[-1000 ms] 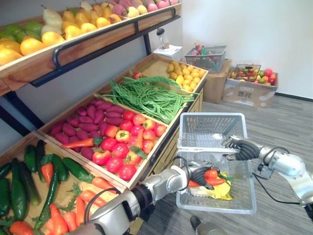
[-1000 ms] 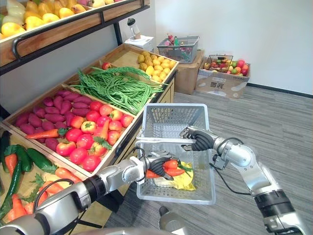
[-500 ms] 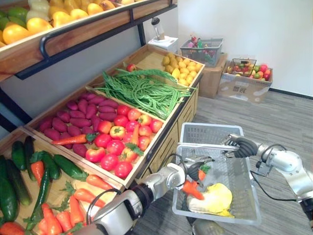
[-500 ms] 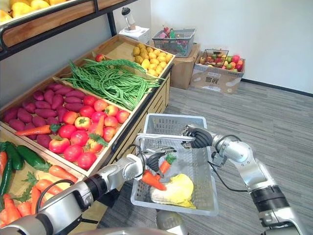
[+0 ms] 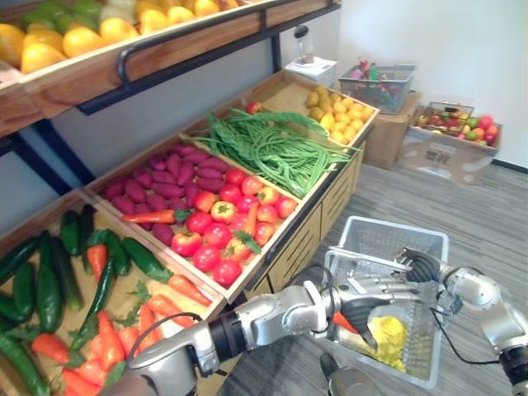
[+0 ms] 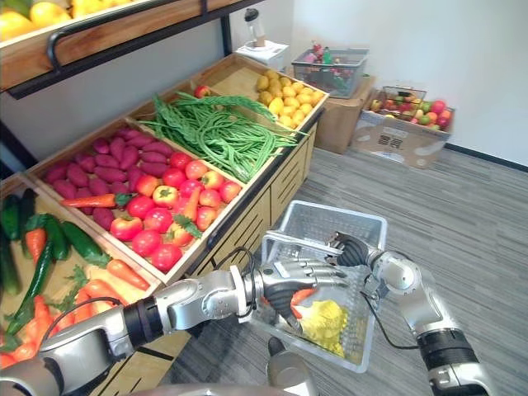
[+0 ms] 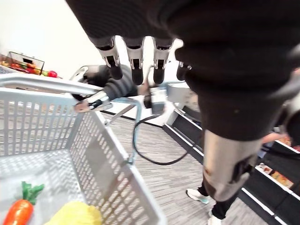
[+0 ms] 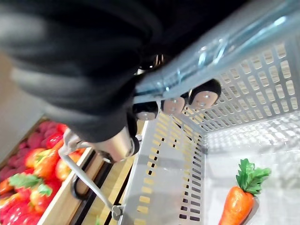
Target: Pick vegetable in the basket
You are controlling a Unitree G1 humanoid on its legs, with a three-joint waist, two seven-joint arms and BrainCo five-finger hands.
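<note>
So left hand (image 6: pixel 289 280) hovers over the basket (image 6: pixel 334 219), fingers straight, holding nothing; carrot (image 8: pixel 236 208) lies inside it beside a yellow cabbage (image 6: pixel 323 322); right hand (image 6: pixel 351 247) is curled round the handle (image 8: pixel 234 44).

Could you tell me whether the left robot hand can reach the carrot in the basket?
Probably yes: the left robot hand hovers open over the basket's open top, and the carrot lies uncovered beside the yellow vegetable.
</note>
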